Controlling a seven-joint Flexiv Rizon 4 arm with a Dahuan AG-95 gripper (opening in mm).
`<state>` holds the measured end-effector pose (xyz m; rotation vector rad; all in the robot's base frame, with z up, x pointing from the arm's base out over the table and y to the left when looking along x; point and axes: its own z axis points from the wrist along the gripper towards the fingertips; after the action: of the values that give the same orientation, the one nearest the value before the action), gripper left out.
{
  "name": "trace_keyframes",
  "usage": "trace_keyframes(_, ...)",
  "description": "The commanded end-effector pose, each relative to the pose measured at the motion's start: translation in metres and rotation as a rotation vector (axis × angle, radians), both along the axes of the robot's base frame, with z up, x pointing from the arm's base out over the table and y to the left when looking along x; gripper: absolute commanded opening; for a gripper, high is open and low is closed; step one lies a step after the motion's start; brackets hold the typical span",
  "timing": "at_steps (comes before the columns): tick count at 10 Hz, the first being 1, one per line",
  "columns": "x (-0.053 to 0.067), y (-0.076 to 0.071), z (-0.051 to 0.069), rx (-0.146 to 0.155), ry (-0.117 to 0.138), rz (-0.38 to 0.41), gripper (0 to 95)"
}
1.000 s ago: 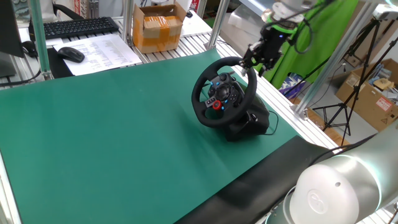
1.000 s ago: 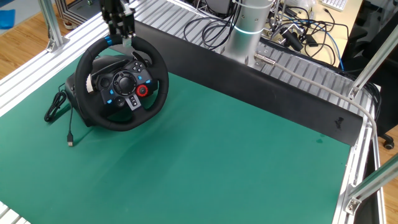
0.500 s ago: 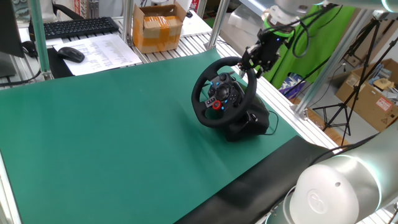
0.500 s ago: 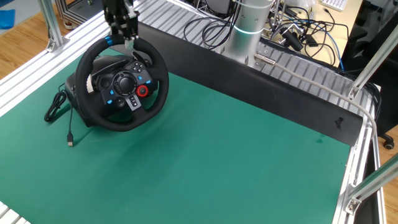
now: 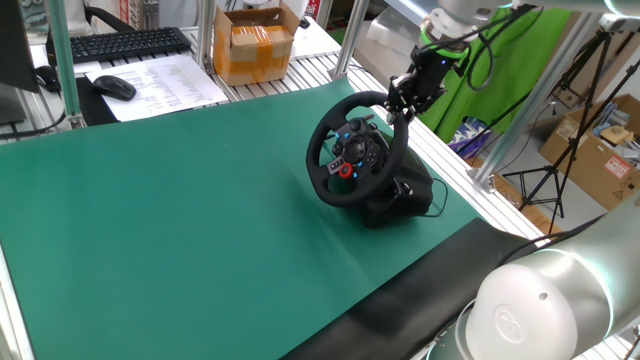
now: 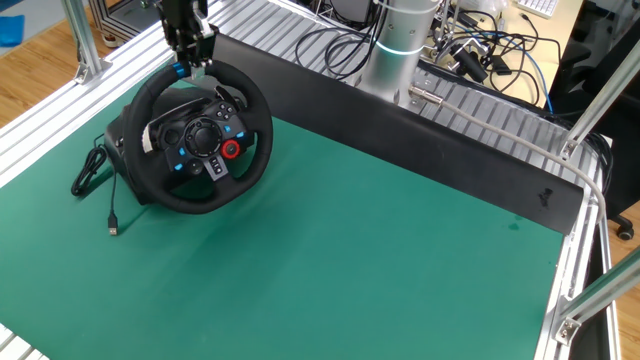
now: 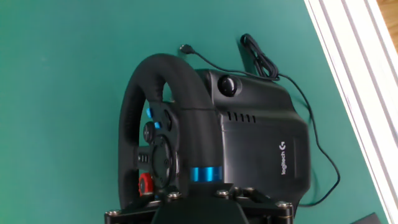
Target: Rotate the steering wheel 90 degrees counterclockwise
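Claw (image 5: pixel 398 100) atop steering wheel (image 5: pixel 350 150) rim

A green mat (image 5: pixel 170 220) covers the worktop, with a black strip (image 6: pixel 420 115) along 1 edge and slatted aluminium rails (image 6: pixel 45 130) beyond the others. Past the far left corner in one fixed view lie a keyboard (image 5: pixel 118 42), a mouse (image 5: pixel 114 87) and printed sheets (image 5: pixel 165 80). A cardboard box (image 5: pixel 256 45) sits behind the far edge. Green cloth (image 5: pixel 505 70) hangs past the right corner, beside a tripod (image 5: pixel 545 180) and more boxes (image 5: pixel 600 150). Cables (image 6: pixel 470 55) tangle behind the black strip. Wooden floor (image 6: pixel 30 60) shows beyond the rails.
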<state>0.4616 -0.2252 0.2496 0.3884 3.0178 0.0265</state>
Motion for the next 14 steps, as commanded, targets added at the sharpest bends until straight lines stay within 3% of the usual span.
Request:
trace_keyframes(1,0.018,-0.008,0.001,0.008,0.009,0.019,0.0)
trace_keyframes(5,0.039,-0.013,-0.006,0.010,0.000,0.102,0.0)
trace_keyframes(8,0.059,-0.012,-0.001,0.020,0.000,0.121,0.0)
trace_keyframes(10,0.070,-0.010,-0.013,0.020,0.002,0.131,0.0)
trace_keyframes(11,0.073,-0.009,-0.013,0.019,0.002,0.140,0.0)
trace_keyframes(12,0.076,-0.008,-0.007,0.018,0.008,0.158,19.0)
trace_keyframes(14,0.076,-0.008,-0.007,0.010,0.017,0.134,95.0)
